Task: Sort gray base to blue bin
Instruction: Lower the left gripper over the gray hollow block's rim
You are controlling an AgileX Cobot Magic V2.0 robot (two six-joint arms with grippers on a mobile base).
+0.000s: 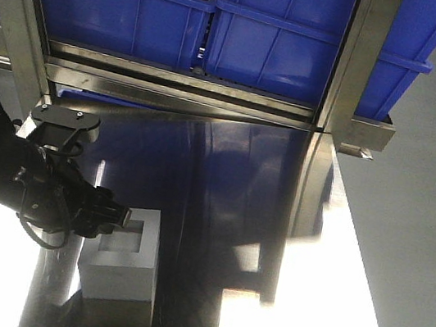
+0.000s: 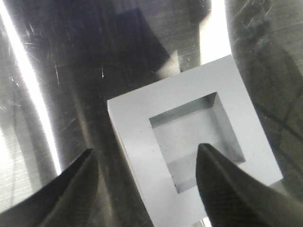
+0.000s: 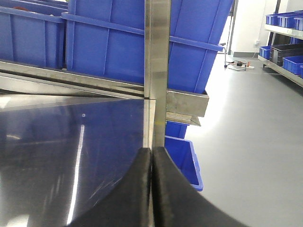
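Observation:
The gray base (image 1: 123, 263) stands on the shiny steel table (image 1: 271, 247) at the front left, its square recess facing up. In the left wrist view the gray base (image 2: 189, 142) fills the middle. My left gripper (image 2: 146, 148) is open and straddles the left wall of the block: one finger (image 2: 71, 187) hangs outside it, the other finger (image 2: 227, 189) over the recess. In the front view the left gripper (image 1: 120, 218) sits at the block's top left edge. Blue bins (image 1: 304, 36) stand on the rack behind the table. My right gripper (image 3: 151, 149) is shut on nothing.
A steel rack with upright posts (image 1: 353, 69) carries the bins; the left one (image 1: 118, 7) holds red items. A steel post (image 3: 156, 52) rises just ahead of the right gripper. A small blue bin (image 3: 183, 158) sits on the gray floor (image 3: 251, 142) beyond the table's edge.

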